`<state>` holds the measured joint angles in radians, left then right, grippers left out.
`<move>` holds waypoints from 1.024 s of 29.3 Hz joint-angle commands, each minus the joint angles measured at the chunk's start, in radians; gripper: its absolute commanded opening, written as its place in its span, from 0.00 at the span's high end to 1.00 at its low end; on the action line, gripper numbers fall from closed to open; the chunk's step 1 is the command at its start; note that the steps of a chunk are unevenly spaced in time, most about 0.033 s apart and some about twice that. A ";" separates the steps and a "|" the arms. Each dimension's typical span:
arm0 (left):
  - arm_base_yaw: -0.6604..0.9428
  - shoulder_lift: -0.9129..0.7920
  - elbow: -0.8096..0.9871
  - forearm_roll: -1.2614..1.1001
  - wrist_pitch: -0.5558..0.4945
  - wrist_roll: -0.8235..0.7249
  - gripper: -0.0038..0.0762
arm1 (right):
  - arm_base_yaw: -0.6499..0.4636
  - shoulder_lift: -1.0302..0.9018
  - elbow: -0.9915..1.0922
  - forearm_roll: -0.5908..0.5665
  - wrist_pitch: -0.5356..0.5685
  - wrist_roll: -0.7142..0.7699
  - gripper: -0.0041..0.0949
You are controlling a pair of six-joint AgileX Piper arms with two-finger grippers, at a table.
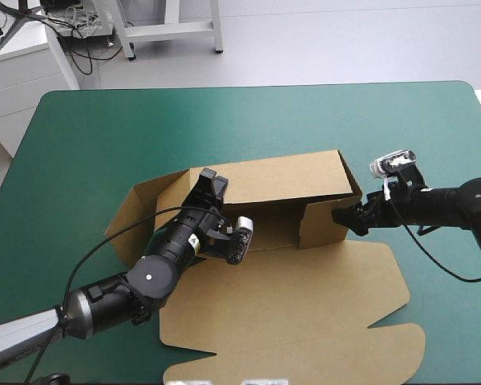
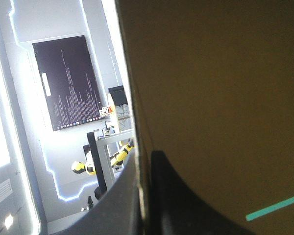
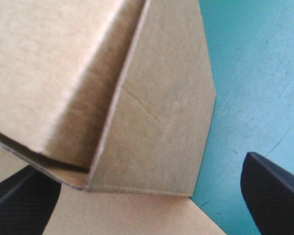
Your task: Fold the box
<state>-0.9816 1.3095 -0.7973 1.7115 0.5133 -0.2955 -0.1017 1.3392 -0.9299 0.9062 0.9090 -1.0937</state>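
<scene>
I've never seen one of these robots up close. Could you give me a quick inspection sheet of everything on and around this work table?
Surface: teal-green cover, bare around the work.
Job's things: brown box, partly folded, with its back wall raised, the right end wall up and the lid flat toward the near edge.
Clutter: nothing seen.
Grippers: left gripper is shut on the box, with the back wall's board between its fingers. The right gripper is open at the right end wall, one finger on each side of the corner.
Cables: black ones along both arms, and a tangle by the white stand beyond the table.
Surroundings: a white cabinet and a white stand past the far edge, a wall screen and a yellow robot arm.
</scene>
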 commanded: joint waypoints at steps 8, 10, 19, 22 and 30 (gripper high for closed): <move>-0.004 -0.023 -0.022 0.089 -0.002 0.017 0.96 | 0.128 -0.028 -0.010 0.007 -0.162 -0.008 0.05; -0.004 -0.023 -0.022 0.089 -0.002 0.017 0.96 | 0.173 -0.030 -0.010 -0.045 -0.231 0.049 0.05; -0.004 -0.023 -0.022 0.089 -0.002 0.017 0.96 | 0.236 -0.031 -0.010 -0.104 -0.339 0.138 0.05; -0.004 -0.023 -0.022 0.089 -0.002 0.017 0.96 | 0.236 -0.031 -0.010 -0.123 -0.349 0.165 0.08; -0.004 -0.023 -0.022 0.089 -0.002 0.017 0.96 | 0.236 -0.032 0.061 -0.088 -0.363 0.132 0.71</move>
<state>-0.9816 1.3107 -0.7973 1.7110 0.5156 -0.2955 0.1390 1.3306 -0.8780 0.7981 0.5873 -0.9351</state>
